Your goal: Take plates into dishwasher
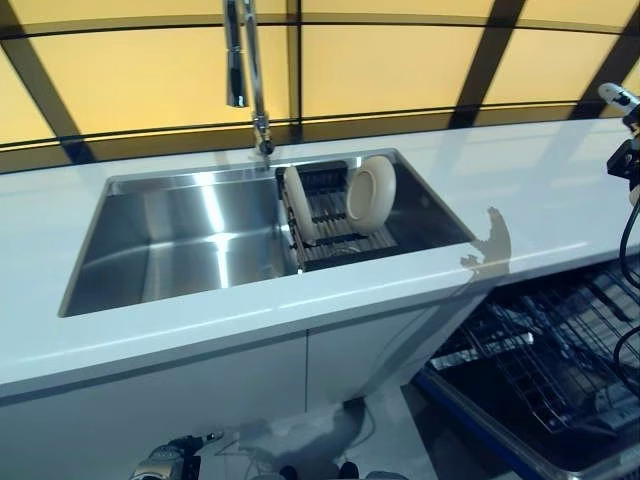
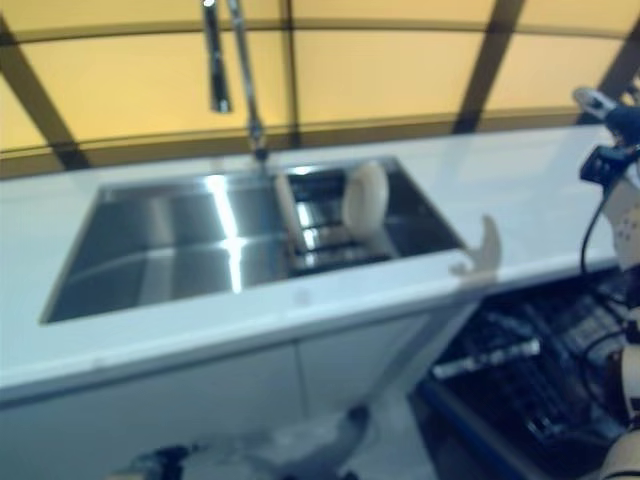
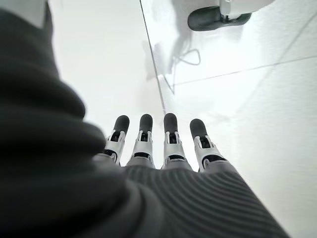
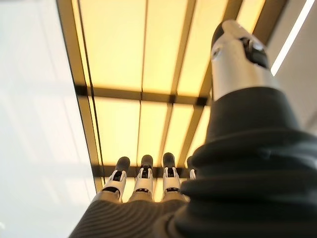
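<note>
Two cream plates stand on edge in a dark dish rack [image 1: 335, 232] at the right end of the steel sink [image 1: 170, 245]: a round one [image 1: 372, 192] facing me and a second [image 1: 299, 203] seen edge-on to its left. The dishwasher's lower rack [image 1: 555, 365] is pulled out at the lower right, below the counter. My right hand [image 4: 143, 186] is raised above the counter's far right end [image 1: 618, 98], fingers straight, holding nothing. My left hand [image 3: 158, 141] hangs low in front of the cabinet [image 1: 162, 465], fingers straight and empty.
A tall chrome faucet [image 1: 243, 70] rises behind the sink's middle. The white counter [image 1: 540, 185] runs around the sink, with white cabinet doors [image 1: 200, 400] below. A yellow panelled wall with dark frames stands behind.
</note>
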Robot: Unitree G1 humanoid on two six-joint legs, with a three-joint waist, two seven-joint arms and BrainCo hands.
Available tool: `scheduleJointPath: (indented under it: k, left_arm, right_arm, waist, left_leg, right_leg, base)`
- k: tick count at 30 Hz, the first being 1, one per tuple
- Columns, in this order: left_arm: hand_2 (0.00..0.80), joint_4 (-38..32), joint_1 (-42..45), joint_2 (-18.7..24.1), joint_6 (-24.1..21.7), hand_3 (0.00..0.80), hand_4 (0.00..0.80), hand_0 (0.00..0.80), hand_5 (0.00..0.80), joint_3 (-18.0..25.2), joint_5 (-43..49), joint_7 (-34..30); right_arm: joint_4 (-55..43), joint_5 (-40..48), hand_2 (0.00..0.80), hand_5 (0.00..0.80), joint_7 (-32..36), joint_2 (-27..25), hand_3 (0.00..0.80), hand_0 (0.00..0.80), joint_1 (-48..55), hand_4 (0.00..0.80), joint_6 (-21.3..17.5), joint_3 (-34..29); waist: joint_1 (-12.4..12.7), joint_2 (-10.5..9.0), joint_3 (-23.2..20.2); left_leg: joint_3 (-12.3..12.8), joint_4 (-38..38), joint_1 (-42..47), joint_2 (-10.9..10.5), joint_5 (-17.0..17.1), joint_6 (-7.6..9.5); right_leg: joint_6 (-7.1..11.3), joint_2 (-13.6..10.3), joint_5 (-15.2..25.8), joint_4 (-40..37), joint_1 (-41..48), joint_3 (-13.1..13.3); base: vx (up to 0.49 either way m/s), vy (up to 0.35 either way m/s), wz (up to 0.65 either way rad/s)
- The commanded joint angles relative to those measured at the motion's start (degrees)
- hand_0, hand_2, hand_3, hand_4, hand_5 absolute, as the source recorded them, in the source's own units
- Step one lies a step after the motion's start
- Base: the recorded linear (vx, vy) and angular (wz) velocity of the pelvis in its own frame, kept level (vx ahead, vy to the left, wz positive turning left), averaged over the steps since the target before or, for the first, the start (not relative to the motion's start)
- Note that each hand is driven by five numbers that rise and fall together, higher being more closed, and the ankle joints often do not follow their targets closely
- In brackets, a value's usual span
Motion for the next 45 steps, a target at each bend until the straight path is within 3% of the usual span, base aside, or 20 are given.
scheduleJointPath:
  k: [1, 2, 3, 5, 7, 10, 11, 13, 17, 24, 29, 33, 45]
  left_arm:
    - [0.0, -0.32, 0.7, 3.49, -1.51, 0.0, 0.0, 0.0, 0.0, -1.88, 2.87, -1.08]
    - [0.0, -0.64, 0.91, 3.74, -1.72, 0.0, 0.0, 0.0, 0.0, -1.72, 2.53, -0.9]
    - [0.0, -1.1, 0.87, 4.19, -1.94, 0.0, 0.0, 0.0, 0.0, -1.44, 1.51, -1.04]
    - [0.0, -2.92, 0.47, 4.61, -1.3, 0.0, 0.0, 0.0, 0.0, -1.14, -0.07, -1.44]
    - [0.0, -2.93, -0.32, 4.5, -1.58, 0.0, 0.0, 0.0, 0.0, -1.25, 1.3, -1.75]
    - [0.0, -3.19, -1.2, 3.99, -1.36, 0.0, 0.0, 0.0, 0.0, -1.81, 0.98, 0.78]
    - [0.0, -4.25, -1.14, 3.13, -1.93, 0.0, 0.0, 0.0, 0.0, -1.9, 4.57, -1.24]
    - [0.0, -5.09, -0.01, 1.91, -3.47, 0.0, 0.0, 0.0, 0.0, -4.73, 6.5, 0.17]
    - [0.0, -5.01, 1.22, 2.36, -2.81, 0.0, 0.0, 0.0, 0.0, -3.93, 3.13, 2.47]
    - [0.0, -3.34, 2.66, 2.71, -3.47, 0.0, 0.0, 0.0, 0.0, -4.57, 4.75, 0.71]
    - [0.0, -4.72, 3.61, 2.02, -4.54, 0.0, 0.0, 0.0, 0.0, -6.95, 6.69, 0.39]
    - [0.0, -4.63, 3.48, 2.82, -4.79, 0.0, 0.0, 0.0, 0.0, -5.8, 4.8, 0.68]
    - [0.0, -4.67, 5.38, 2.78, -6.84, 0.0, 0.0, 0.0, 0.0, -6.45, 6.21, 0.13]
  right_arm:
    - [-1.44, 0.35, 0.0, 0.0, 2.69, 0.41, 0.0, 0.0, -6.79, 0.0, -0.08, 2.14]
    - [-1.9, 0.68, 0.0, 0.0, 3.23, 0.88, 0.0, 0.0, -6.75, 0.0, 0.0, 2.33]
    - [-2.81, 0.6, 0.0, 0.0, 3.77, 1.54, 0.0, 0.0, -6.42, 0.0, 0.25, 2.23]
    - [-4.47, -1.52, 0.0, 0.0, 4.83, 1.99, 0.0, 0.0, -5.22, 0.0, 0.85, 1.6]
    - [-4.82, -1.39, 0.0, 0.0, 5.68, 1.98, 0.0, 0.0, -4.9, 0.0, 0.34, 1.68]
    - [-5.74, -3.22, 0.0, 0.0, 5.56, 1.83, 0.0, 0.0, -6.9, 0.0, 2.64, 3.96]
    - [-5.2, -3.85, 0.0, 0.0, 4.47, 1.45, 0.0, 0.0, -7.91, 0.0, 2.93, 4.93]
    - [-4.36, -2.46, 0.0, 0.0, 3.45, 0.68, 0.0, 0.0, -8.35, 0.0, 3.59, 5.54]
    - [-2.71, -5.11, 0.0, 0.0, 3.08, 1.1, 0.0, 0.0, -9.79, 0.0, 6.67, 6.05]
    - [-0.17, -3.98, 0.0, 0.0, 3.42, 0.77, 0.0, 0.0, -12.25, 0.0, 7.37, 8.59]
    - [0.46, -4.7, 0.0, 0.0, 4.14, 0.87, 0.0, 0.0, -13.27, 0.0, 9.37, 9.87]
    - [-0.88, -5.79, 0.0, 0.0, 5.53, 1.81, 0.0, 0.0, -13.38, 0.0, 11.17, 10.84]
    - [-2.57, 5.07, 0.0, 0.0, 1.62, 5.46, 0.0, 0.0, -11.09, 0.0, 16.11, 8.9]
  waist:
    - [3.79, -2.18, -0.09]
    - [3.98, -2.2, 0.18]
    - [3.86, -2.08, 0.68]
    - [2.59, -2.27, 1.82]
    - [3.73, -3.54, 1.93]
    - [3.91, -5.02, 1.56]
    - [4.29, -5.41, 1.56]
    - [4.85, -5.34, 1.43]
    - [5.45, -4.65, 0.79]
    - [5.84, -4.01, 0.09]
    - [6.31, -3.85, 0.16]
    - [6.5, -3.96, 0.66]
    - [7.17, -3.64, 2.29]
  left_leg:
    - [0.68, 1.22, 2.3, 0.31, -3.64, -1.05]
    - [1.04, 0.92, 2.69, 0.78, -3.47, -1.18]
    - [0.86, 0.57, 3.31, 1.61, -3.47, -1.49]
    - [-0.78, 1.03, 4.38, 2.72, -4.83, -2.03]
    - [0.16, 3.61, 2.57, 3.95, -5.75, -2.32]
    - [0.28, 3.23, 2.25, 5.84, -4.54, -3.77]
    - [0.05, 1.89, 2.77, 6.34, -3.87, -4.17]
    - [-0.69, -0.22, 3.04, 6.65, -2.61, -4.66]
    - [0.05, -4.31, 4.66, 7.25, -0.46, -6.12]
    - [0.22, -8.19, 5.43, 7.56, 1.74, -7.12]
    - [0.03, -8.38, 5.26, 7.43, 1.71, -7.03]
    - [0.09, -8.63, 5.06, 7.52, 2.0, -7.09]
    - [-0.07, -8.8, 2.74, 8.03, 3.16, -7.82]
  right_leg:
    - [7.58, -6.14, 0.29, 2.68, 1.89, 1.73]
    - [8.11, -7.42, 1.89, 4.39, 0.85, 0.84]
    - [8.6, -9.07, 4.18, 3.99, -0.23, 1.58]
    - [9.67, -10.55, 8.58, 2.43, -3.74, 6.23]
    - [9.81, -10.44, 6.0, -0.67, -0.96, 3.28]
    - [10.24, -9.14, 5.41, -3.19, 0.75, 2.96]
    - [10.19, -8.82, 5.03, -3.94, 1.76, 2.25]
    - [10.02, -8.38, 4.76, -4.97, 3.05, 1.75]
    - [10.05, -8.42, 4.52, -7.26, 5.39, -1.05]
    - [9.78, -8.23, 3.97, -8.56, 6.77, -3.08]
    - [9.99, -8.51, 3.85, -8.63, 6.84, -3.26]
    - [10.11, -8.56, 3.92, -8.76, 6.81, -3.5]
    - [10.09, -8.42, 4.66, -10.11, 6.02, -4.21]
  base:
    - [0.048, -0.088, 0.02]
    - [0.043, -0.158, 0.04]
    - [0.063, -0.189, 0.07]
    - [0.057, -0.268, 0.24]
    - [0.007, -0.312, 0.25]
    - [0.036, -0.229, 0.15]
    - [0.051, -0.141, 0.28]
    - [0.055, -0.089, 0.26]
    - [0.034, -0.007, 0.24]
    - [0.006, -0.001, 0.02]
    - [0.043, 0.01, 0.03]
    - [0.049, 0.004, 0.02]
    - [0.035, -0.01, 0.02]
